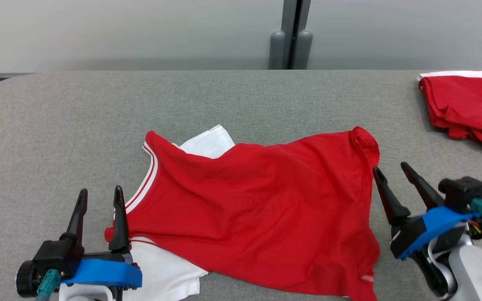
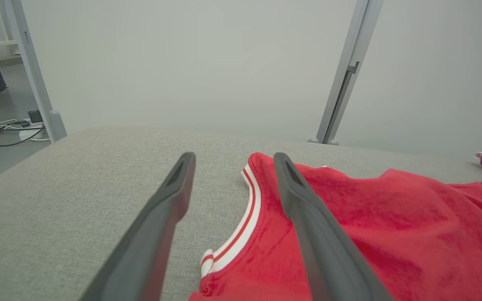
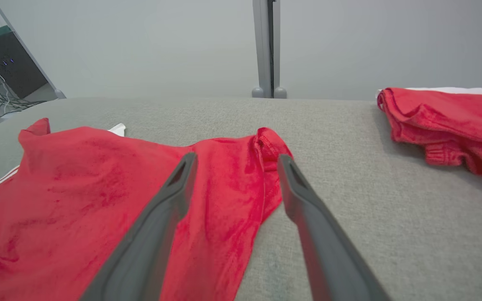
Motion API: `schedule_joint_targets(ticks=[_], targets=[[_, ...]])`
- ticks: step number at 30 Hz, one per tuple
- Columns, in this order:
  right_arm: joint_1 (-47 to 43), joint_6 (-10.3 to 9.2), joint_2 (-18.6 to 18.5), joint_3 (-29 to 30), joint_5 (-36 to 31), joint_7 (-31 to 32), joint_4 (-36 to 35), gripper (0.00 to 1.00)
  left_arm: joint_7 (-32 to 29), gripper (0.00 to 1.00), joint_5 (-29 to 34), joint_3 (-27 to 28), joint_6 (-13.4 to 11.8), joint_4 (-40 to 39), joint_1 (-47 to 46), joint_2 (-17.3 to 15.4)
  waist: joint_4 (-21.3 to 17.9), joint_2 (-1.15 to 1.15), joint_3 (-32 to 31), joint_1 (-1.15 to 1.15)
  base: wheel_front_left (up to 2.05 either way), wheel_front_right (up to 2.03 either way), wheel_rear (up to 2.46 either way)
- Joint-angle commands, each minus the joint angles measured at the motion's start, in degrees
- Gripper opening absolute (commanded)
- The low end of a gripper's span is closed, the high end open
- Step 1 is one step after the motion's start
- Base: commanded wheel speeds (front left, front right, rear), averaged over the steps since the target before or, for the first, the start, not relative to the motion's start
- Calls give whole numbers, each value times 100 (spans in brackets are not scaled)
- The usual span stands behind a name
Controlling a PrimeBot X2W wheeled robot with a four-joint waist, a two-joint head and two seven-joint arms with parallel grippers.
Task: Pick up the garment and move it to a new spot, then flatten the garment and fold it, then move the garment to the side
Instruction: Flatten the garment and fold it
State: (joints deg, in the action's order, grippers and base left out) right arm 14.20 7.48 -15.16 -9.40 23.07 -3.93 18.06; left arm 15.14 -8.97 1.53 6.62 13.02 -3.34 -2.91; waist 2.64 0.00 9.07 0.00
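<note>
The garment [image 1: 257, 213] is a red shirt with white sleeves and a red-and-white striped collar, spread and wrinkled across the middle of the grey table [image 1: 57, 125]. At its collar end my left gripper [image 1: 101, 198] stands open, one finger over the collar trim [image 2: 245, 221] and the other over bare table. My right gripper [image 1: 389, 171] is open just off the garment's right hem; in the right wrist view the hem corner [image 3: 266, 146] lies ahead between the open fingers. Neither gripper holds any cloth.
A second red garment with a white edge [image 1: 469, 104] lies folded at the table's far right. A grey post [image 1: 291, 35] stands behind the table against a pale wall. Cables [image 2: 2, 131] lie on the floor beyond the table's left end.
</note>
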Motion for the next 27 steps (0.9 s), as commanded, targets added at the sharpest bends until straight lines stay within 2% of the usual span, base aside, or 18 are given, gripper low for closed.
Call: schedule_joint_targets(ticks=[1, 10, 22, 23, 24, 25, 27], targets=[[166, 3, -41, -28, -48, 11, 117, 100, -4, 100, 41, 17, 33, -16, -86, 3, 48, 0, 50, 0, 0, 0, 0], [1088, 3, -200, -180, -181, -26, 1549, 100, -4, 100, -40, -82, 29, -27, -269, 4, 351, 0, 357, 0, 0, 0, 0], [1819, 3, -100, -630, 53, -272, 3023, 100, -4, 100, -99, -176, -33, -34, -414, 4, 539, 0, 622, 0, 0, 0, 0], [1880, 3, -85, -690, 82, -266, 3124, 62, -4, 100, -102, -183, -37, -31, -424, 4, 541, 0, 636, 0, 0, 0, 0], [1947, 3, -80, -754, 93, -282, 3216, 36, -4, 100, -105, -192, -39, -23, -435, 4, 545, 0, 650, 0, 0, 0, 0], [2018, 3, -80, -809, 110, -361, 3279, 0, -4, 100, -108, -203, -38, -11, -456, 4, 549, 0, 662, 0, 0, 0, 0], [2130, 3, -36, -881, 177, -527, 3393, 0, -4, 100, -100, -216, -35, 12, -496, 4, 547, 0, 666, 0, 0, 0, 0]])
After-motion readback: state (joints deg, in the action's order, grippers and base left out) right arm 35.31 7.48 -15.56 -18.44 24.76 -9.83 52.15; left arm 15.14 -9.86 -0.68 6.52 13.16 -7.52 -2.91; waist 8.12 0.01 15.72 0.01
